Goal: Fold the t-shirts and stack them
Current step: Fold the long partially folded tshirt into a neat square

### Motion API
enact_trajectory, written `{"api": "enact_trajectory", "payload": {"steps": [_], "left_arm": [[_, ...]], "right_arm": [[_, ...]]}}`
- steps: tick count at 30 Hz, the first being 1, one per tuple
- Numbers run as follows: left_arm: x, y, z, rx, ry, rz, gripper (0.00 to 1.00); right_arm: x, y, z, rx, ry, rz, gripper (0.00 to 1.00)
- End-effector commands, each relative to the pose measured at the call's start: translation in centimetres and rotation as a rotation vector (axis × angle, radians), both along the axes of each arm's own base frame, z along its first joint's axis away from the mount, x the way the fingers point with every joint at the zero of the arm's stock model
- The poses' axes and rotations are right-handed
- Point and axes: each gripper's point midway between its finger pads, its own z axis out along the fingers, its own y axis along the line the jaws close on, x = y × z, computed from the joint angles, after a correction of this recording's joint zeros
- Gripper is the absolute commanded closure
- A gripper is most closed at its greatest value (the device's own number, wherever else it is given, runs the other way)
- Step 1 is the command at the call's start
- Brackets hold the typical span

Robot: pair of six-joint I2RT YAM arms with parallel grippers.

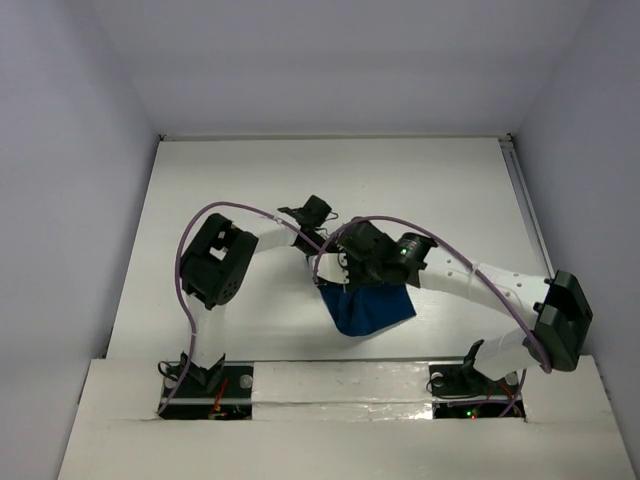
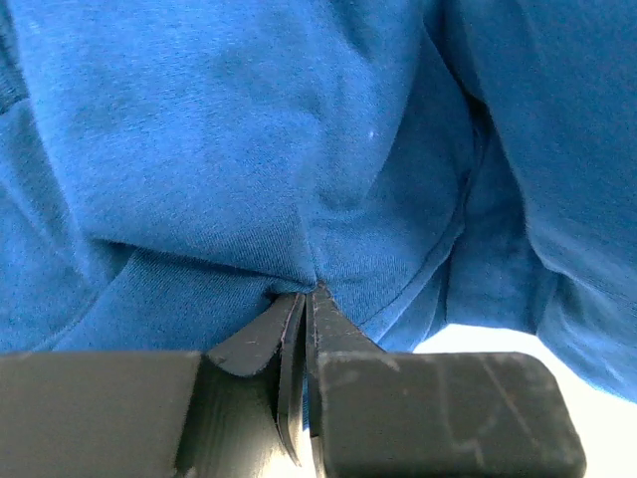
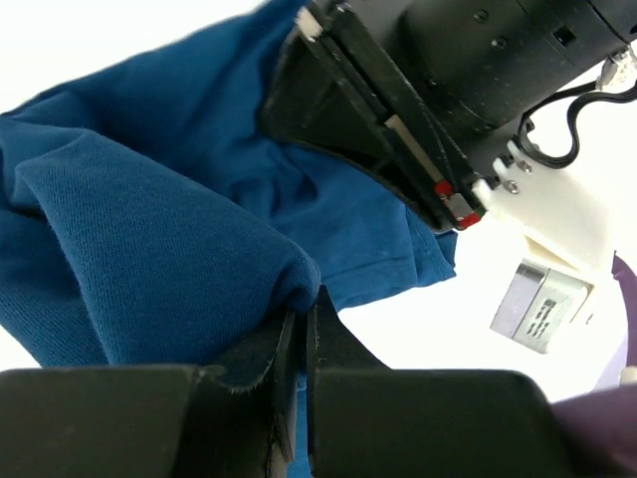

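Two hands pinch one t-shirt (image 1: 368, 312): the left hand (image 2: 302, 299) and the right hand (image 3: 302, 307) are each clamped tight on a fold of blue cloth, near each other above the mid-counter (image 1: 250, 180). The shirt hangs bunched below them, toward the near edge. Spreading it likely needs the hands drawn apart.

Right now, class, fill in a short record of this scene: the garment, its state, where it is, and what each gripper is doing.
item: t-shirt, dark blue
state: bunched in loose folds, not yet folded flat
place: middle of the white table, nearer the arm bases
left gripper: shut on a fold of the t-shirt
right gripper: shut on another fold of the t-shirt
chest print: not in view
other shirts: none in view
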Motion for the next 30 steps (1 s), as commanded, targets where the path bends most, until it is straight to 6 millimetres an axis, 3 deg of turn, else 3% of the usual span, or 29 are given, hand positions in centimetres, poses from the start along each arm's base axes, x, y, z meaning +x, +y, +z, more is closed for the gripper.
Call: {"api": "enact_trajectory", "payload": {"steps": [1, 8, 20, 30], "left_arm": [[-2.8, 0.5, 0.8, -0.009, 0.041, -0.08, 1.0], [-3.2, 0.1, 1.1, -0.03, 0.045, -0.112, 1.0], [-3.3, -1.1, 1.9, -0.066, 0.034, -0.145, 1.0], [-3.3, -1.8, 3.0, -0.095, 0.018, -0.163, 1.0]], "right_arm": [[3.1, 1.8, 2.9, 0.088, -0.105, -0.025, 1.0], [4.6, 2.5, 3.3, 0.103, -0.128, -0.039, 1.0], [7.1, 3.8, 5.9, 0.17, -0.201, -0.077, 1.0], [8.2, 4.8, 5.7, 0.179, -0.197, -0.083, 1.0]]}}
